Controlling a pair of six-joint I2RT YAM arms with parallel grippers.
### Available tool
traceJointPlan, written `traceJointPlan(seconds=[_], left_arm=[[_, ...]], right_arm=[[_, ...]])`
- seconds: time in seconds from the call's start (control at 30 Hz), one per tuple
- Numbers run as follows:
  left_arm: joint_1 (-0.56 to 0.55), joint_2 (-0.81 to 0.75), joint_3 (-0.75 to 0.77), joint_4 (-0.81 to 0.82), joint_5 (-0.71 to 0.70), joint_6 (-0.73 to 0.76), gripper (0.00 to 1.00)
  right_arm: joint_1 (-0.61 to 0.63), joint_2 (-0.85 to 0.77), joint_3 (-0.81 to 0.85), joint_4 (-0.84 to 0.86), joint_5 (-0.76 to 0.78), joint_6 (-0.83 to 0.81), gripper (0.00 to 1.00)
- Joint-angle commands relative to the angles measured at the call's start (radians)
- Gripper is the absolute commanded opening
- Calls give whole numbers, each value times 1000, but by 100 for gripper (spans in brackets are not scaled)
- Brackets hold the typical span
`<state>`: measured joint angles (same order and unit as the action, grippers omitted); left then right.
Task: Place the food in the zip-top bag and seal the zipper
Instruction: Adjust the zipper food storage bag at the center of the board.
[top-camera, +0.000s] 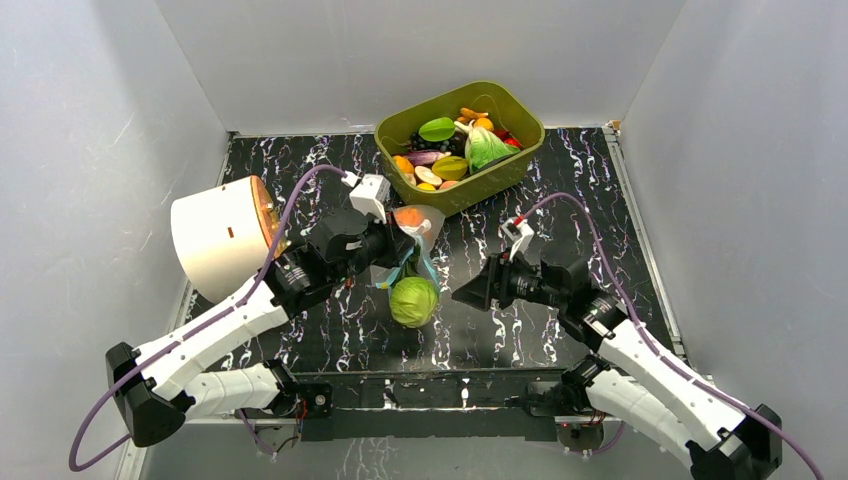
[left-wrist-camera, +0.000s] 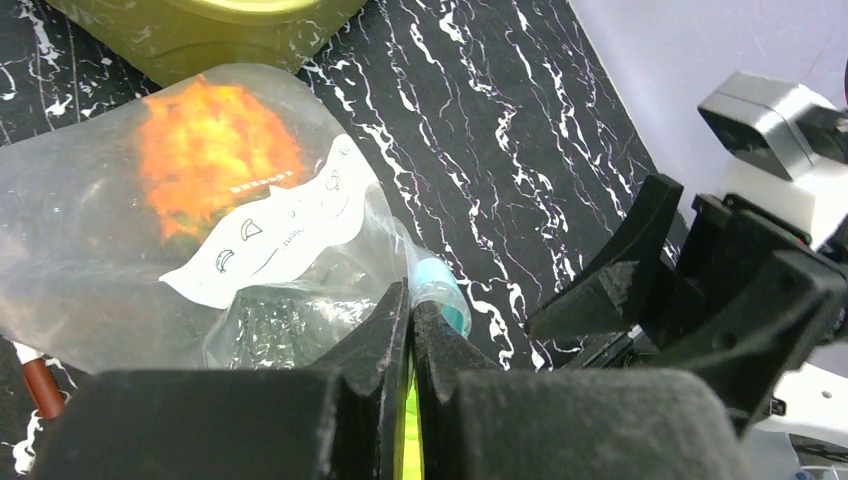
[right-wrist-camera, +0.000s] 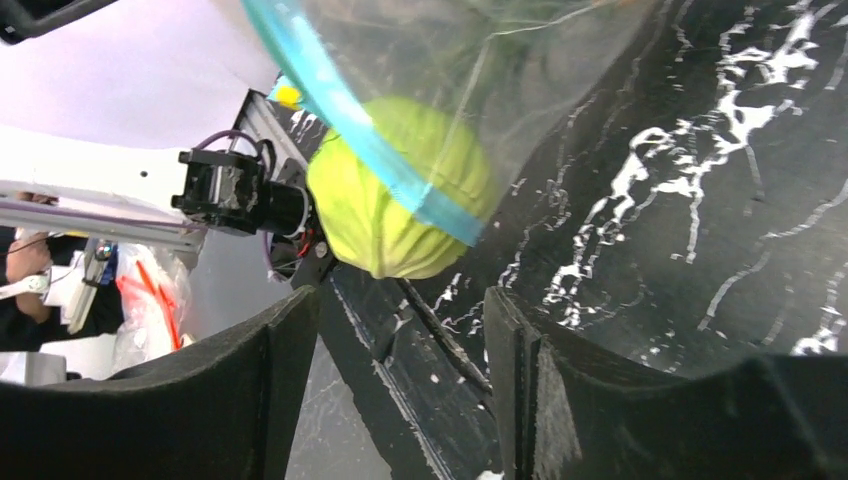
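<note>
My left gripper is shut on the rim of the clear zip-top bag and holds it up off the table. In the left wrist view the jaws pinch the plastic beside the light-blue zipper. An orange food piece lies inside the bag. The pale-green cabbage sits in the mouth of the bag, off the table. In the right wrist view the zipper curves across the cabbage, whose upper part is behind the plastic. My right gripper is open and empty just right of the cabbage, also seen in its own view.
The olive-green tub with several toy foods stands at the back centre, its wall also in the left wrist view. A white rounded container lies at the left edge of the black marbled table. Grey walls enclose the table.
</note>
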<state>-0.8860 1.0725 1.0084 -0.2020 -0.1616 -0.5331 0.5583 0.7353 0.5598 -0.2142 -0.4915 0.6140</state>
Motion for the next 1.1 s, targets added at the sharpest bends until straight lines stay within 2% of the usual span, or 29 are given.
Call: traceJointPlan(seconds=[0.0,0.07,0.23,0.3,0.4,0.53,0.7,0.97,1.07], left_arm=[[-1,-6,54,33,-58,-23,0],[-1,0,57,29,-69,-25,0],[-2,14,65,24,-86,-33,0],[-2,12,64,28,-91,-36,0],[-1,8,58,36,-93,-43,0],[-1,9,61,37,-88,-46,0],[-1,6,60,34,-93,-46,0],[-1,-13,52,44,-82,-51,0],[-1,-18,49,53,-79,-58,0]], right_arm=[[144,4,-4,175,99,38,63],[192,25,0,164,162,76,72],[268,89,3,96,338,364,79],[300,100,0,100,381,426,82],[336,107,-8,121,469,441,81],[345,162,-14,179,444,448,75],[372,182,-40,213,483,518,79],[374,117,-46,143,573,467,66],[375,97,-93,205,523,534,74]])
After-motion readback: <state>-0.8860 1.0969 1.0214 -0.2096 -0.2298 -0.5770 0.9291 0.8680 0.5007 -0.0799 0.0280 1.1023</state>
